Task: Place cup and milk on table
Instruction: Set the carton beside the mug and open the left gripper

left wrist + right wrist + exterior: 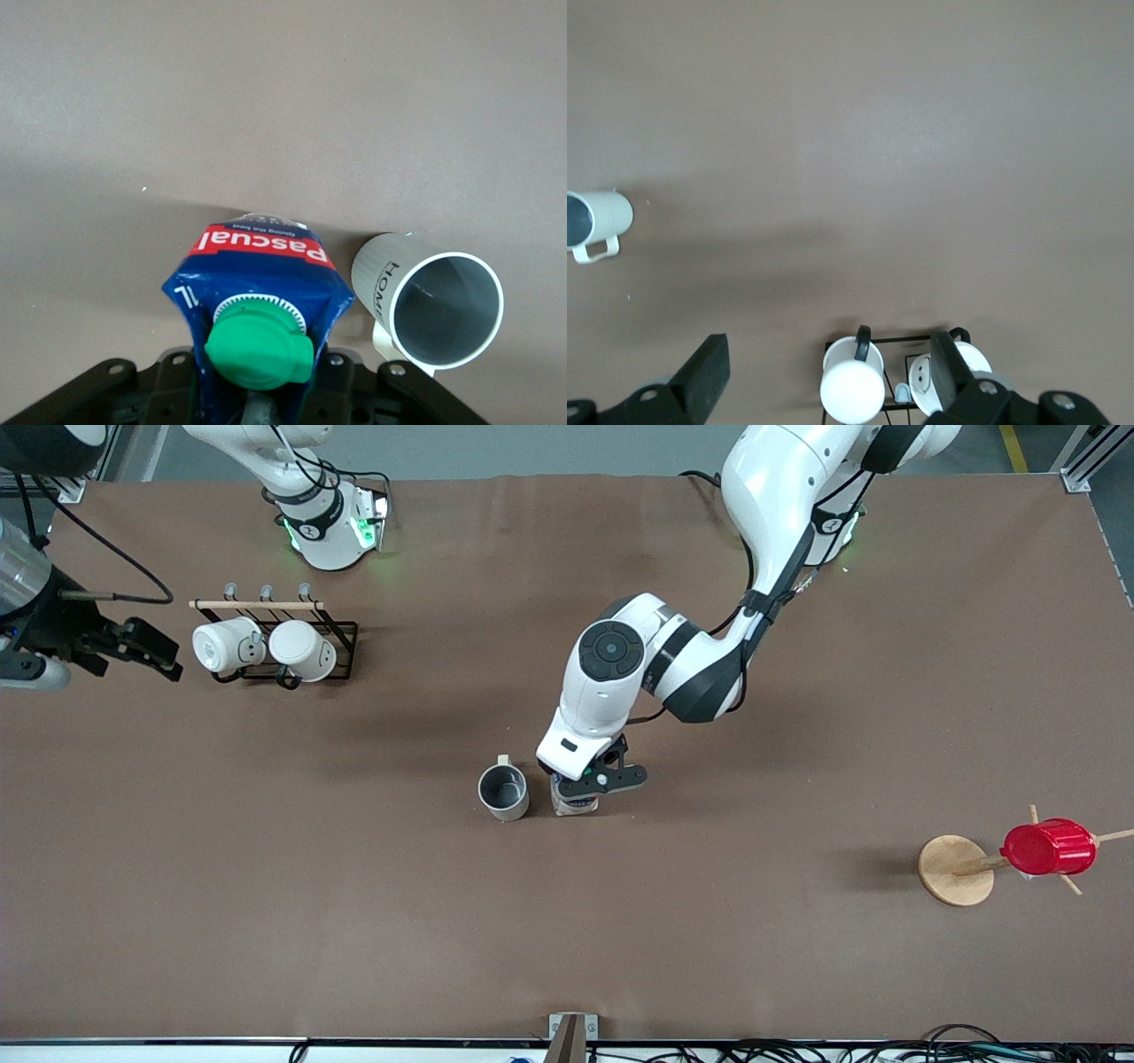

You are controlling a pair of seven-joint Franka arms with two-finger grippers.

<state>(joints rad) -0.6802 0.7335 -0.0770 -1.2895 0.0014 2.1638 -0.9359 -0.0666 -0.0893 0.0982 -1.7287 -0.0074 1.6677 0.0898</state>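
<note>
Front view: milk (pixel 574 804) apparently upright in left hand (pixel 592 778), beside cup (pixel 503 792)

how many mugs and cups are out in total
4: the cream cup stands mid-table beside the milk; two white mugs hang on the black rack; a red ribbed cup sits on the wooden stand.

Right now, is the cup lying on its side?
No, the cup stands upright on the table with its open mouth facing up, right beside the milk that the left gripper holds.
</note>
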